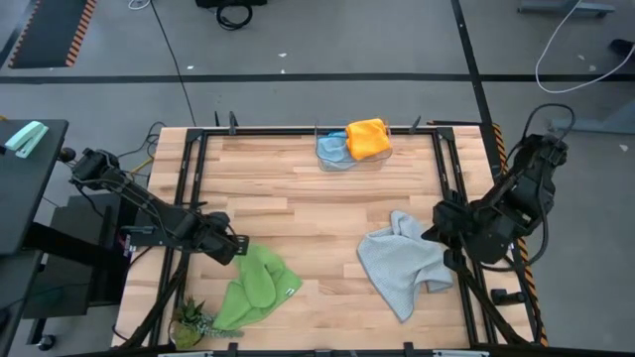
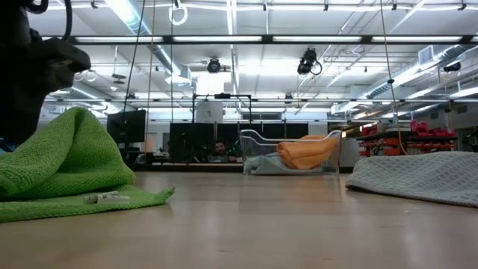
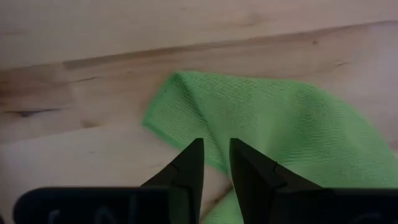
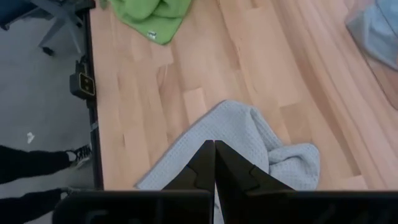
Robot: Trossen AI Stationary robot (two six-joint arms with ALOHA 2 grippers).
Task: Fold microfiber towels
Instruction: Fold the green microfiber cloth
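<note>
Green towel (image 1: 253,289) lies at four o'clock from the nearer left gripper (image 1: 238,248), fingers narrowly parted above its edge; right gripper (image 1: 444,238) closed.

No text, brand, number or sign can be read anywhere in these views. The green towel (image 1: 254,288) carries a small white tag (image 1: 287,293) at its near right edge, but whatever is printed on it is too small to make out. A small yellow and black plate (image 4: 79,83) on the table's frame is likewise illegible.
</note>
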